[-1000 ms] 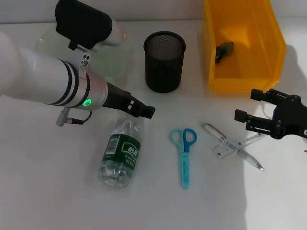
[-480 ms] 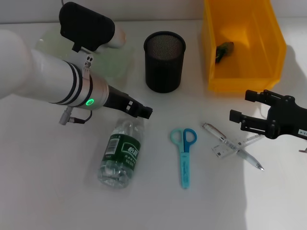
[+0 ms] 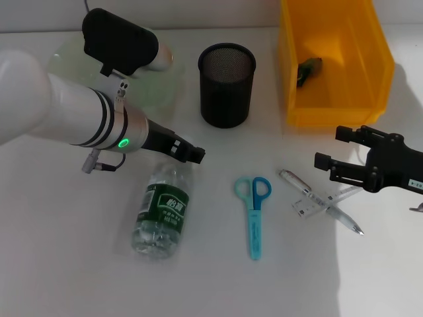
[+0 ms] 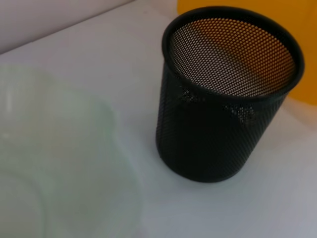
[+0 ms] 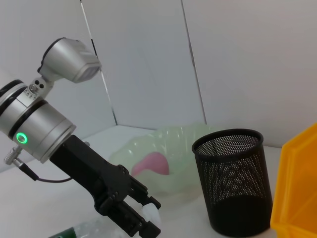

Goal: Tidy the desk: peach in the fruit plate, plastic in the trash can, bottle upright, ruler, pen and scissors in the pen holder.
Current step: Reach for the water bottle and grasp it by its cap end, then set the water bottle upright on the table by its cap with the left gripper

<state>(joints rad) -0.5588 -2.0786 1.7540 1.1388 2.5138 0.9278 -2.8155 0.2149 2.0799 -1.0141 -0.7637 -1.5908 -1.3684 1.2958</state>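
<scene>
A clear bottle (image 3: 162, 211) with a green label lies on its side on the white desk. My left gripper (image 3: 190, 154) is shut on its neck; the right wrist view shows the fingers (image 5: 130, 214) clamped by the white cap (image 5: 152, 214). My right gripper (image 3: 332, 149) is open, just above the crossed pen (image 3: 344, 218) and ruler (image 3: 307, 206). Blue scissors (image 3: 253, 211) lie at the middle. The black mesh pen holder (image 3: 227, 84) stands behind them. The pink peach (image 5: 151, 163) sits in the pale green plate (image 3: 158, 92). Dark plastic (image 3: 308, 69) lies in the yellow bin (image 3: 334, 99).
The left wrist view shows the pen holder (image 4: 228, 99), the plate (image 4: 59, 163) and a corner of the yellow bin (image 4: 297, 15). The left arm's white body covers the back left of the desk. A wall stands behind the desk.
My left gripper has drawn slightly left, and the bottle has swung with it, its base shifting left. My right gripper has moved a little left, toward the pen and ruler.
</scene>
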